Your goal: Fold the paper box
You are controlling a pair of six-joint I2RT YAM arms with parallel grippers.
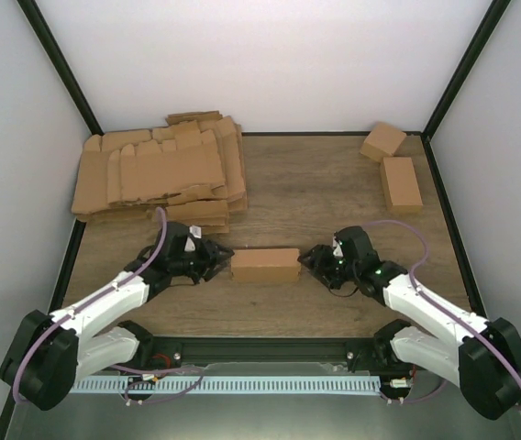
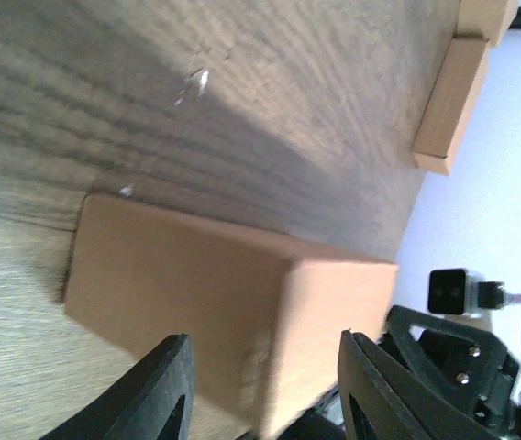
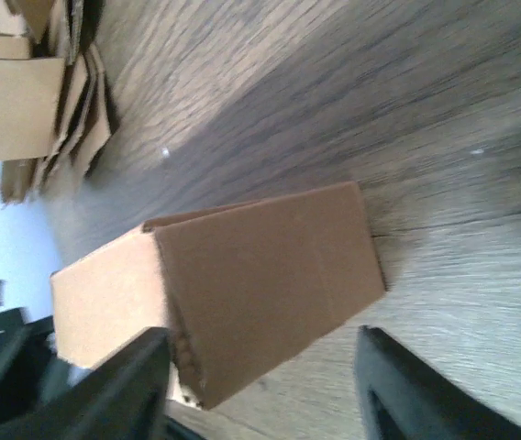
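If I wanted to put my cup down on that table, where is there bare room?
The widest bare patch of the table lies between the pile of flat blanks and the two small boxes at far right. Crowded: the near strip, where the left gripper and right gripper flank the paper box.

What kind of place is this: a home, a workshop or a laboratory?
Probably a laboratory test cell: plain white walls close in a wooden table, two robot arms are bolted at its near edge, and a pile of cardboard blanks and two folded boxes lie at the back.
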